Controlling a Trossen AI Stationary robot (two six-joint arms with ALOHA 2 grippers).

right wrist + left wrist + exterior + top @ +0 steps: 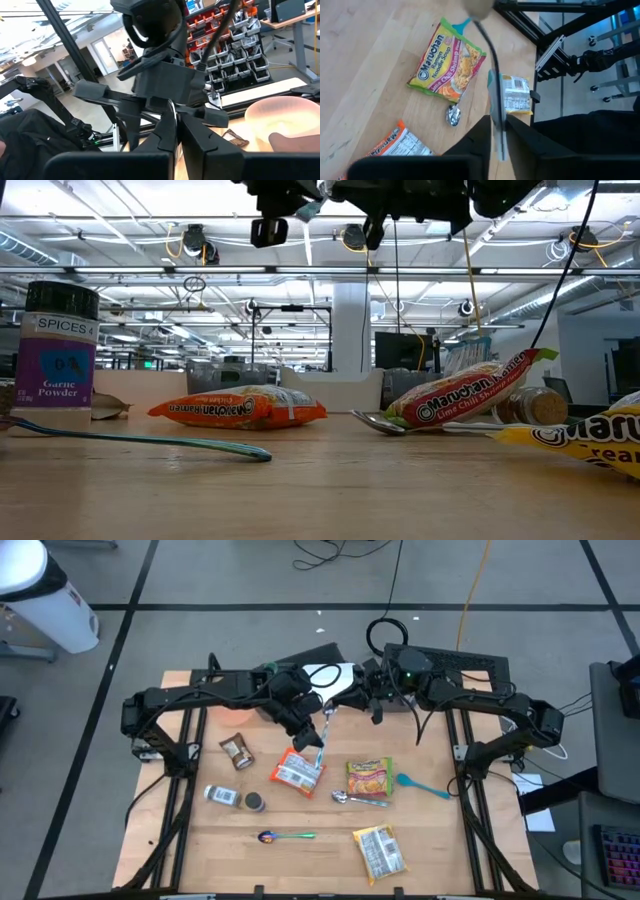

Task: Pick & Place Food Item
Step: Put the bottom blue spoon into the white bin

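Ramen packets: your orange one [297, 771] lies on table [440, 840] under left pincer [322, 732], lime chili shrimp one [369, 778] beside it. None placed yet. Left pincer clamps teal-handled spoon [496, 107]; right pincer [379, 710] pressed together near it, apparently on that spoon's tip.

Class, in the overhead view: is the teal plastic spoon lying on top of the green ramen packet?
No. The teal plastic spoon lies on bare wood beside the green ramen packet.

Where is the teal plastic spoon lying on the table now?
In the high view, the teal plastic spoon lies on the right side of the wooden table, just right of the green ramen packet and beside the right frame rail.
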